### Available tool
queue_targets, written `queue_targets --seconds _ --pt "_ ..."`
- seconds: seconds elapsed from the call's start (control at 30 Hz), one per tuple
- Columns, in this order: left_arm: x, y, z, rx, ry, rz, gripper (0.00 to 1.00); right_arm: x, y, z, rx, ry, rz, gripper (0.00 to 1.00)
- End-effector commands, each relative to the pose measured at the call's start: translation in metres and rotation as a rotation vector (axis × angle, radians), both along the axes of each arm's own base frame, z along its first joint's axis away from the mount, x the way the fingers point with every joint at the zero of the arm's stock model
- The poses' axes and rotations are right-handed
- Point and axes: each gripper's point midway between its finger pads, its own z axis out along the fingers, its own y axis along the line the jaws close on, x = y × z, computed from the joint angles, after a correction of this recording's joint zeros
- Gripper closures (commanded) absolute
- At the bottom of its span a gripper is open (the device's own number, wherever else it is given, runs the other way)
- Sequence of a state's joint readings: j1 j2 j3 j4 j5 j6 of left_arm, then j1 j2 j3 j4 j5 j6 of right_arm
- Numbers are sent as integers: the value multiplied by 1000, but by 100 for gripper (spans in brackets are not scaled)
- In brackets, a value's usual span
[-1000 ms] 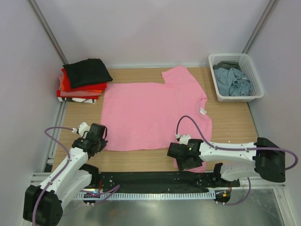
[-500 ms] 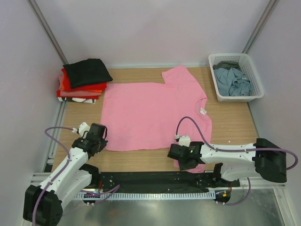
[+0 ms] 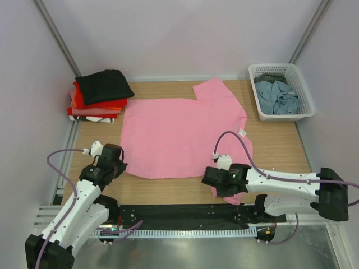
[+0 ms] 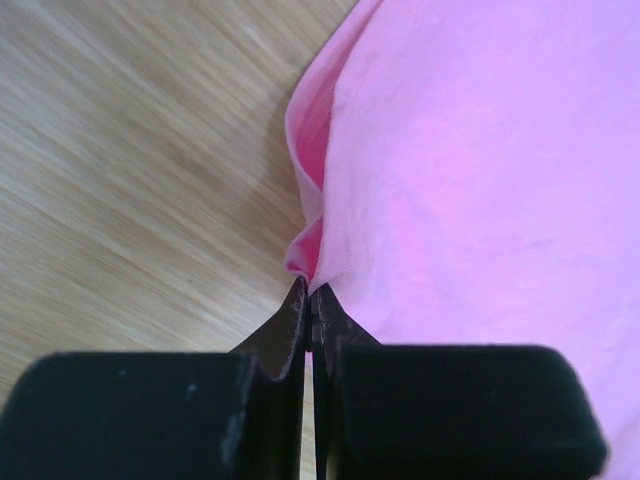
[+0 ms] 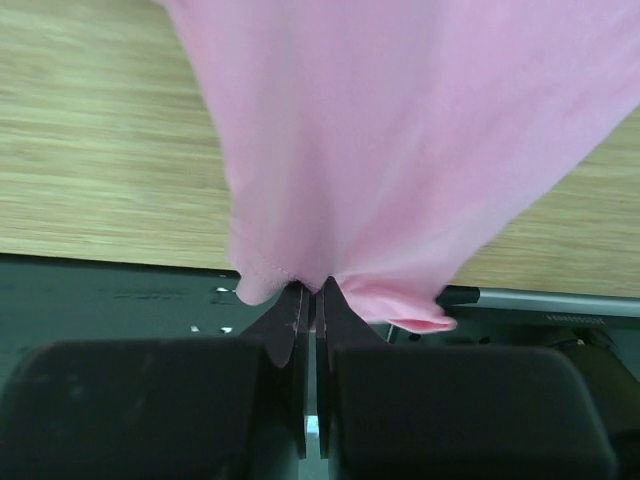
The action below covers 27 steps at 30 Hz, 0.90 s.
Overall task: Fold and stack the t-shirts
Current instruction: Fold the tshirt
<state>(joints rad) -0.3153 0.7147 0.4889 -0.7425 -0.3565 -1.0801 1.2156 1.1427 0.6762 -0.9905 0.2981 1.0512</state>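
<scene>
A bright pink t-shirt (image 3: 179,131) lies spread flat in the middle of the wooden table (image 3: 275,145), its white neck tag (image 3: 242,133) on the right. My left gripper (image 3: 119,166) is shut on the shirt's near-left corner (image 4: 305,265). My right gripper (image 3: 224,188) is shut on the near sleeve (image 5: 330,270) at the table's front edge, and the cloth hangs from the pinch. A pile of folded t-shirts (image 3: 101,95), black on top of red and orange, sits at the far left.
A white lattice basket (image 3: 303,109) at the far right holds grey-blue and dark olive shirts (image 3: 277,95). A black strip (image 3: 179,212) and metal rail run along the table's near edge. Grey walls enclose the sides and back.
My right gripper has shut on the pink sleeve and risen slightly. My left gripper has lifted the shirt's corner a little.
</scene>
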Motion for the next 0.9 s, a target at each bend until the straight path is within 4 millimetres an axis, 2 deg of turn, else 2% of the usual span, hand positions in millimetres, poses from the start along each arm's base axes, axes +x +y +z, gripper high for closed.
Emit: queue_targets --seconds 0.0,0.03,0.1,0.27,0.5,0.6,0.73,0.87 --pt "4 -5 19 -10 -14 -22 100 25 8 37 10 -130 -32 99" --pt "7 -5 29 -8 -22 -31 100 33 3 42 -18 -167 -42 99" --pt "9 -3 34 15 -13 -30 100 44 7 52 -34 -201 -22 99" --pt "23 0 61 62 -35 -49 100 85 -2 78 -113 -300 -46 99" --pt "46 5 74 122 -1 -59 100 137 -12 116 -246 -401 50 99" --pt "56 7 74 133 17 -50 100 156 -16 130 -279 -435 66 99" --pt "69 11 74 142 24 -35 100 181 -17 134 -269 -440 70 99" --pt "81 15 63 157 72 -22 100 200 -19 137 -281 -432 110 99"
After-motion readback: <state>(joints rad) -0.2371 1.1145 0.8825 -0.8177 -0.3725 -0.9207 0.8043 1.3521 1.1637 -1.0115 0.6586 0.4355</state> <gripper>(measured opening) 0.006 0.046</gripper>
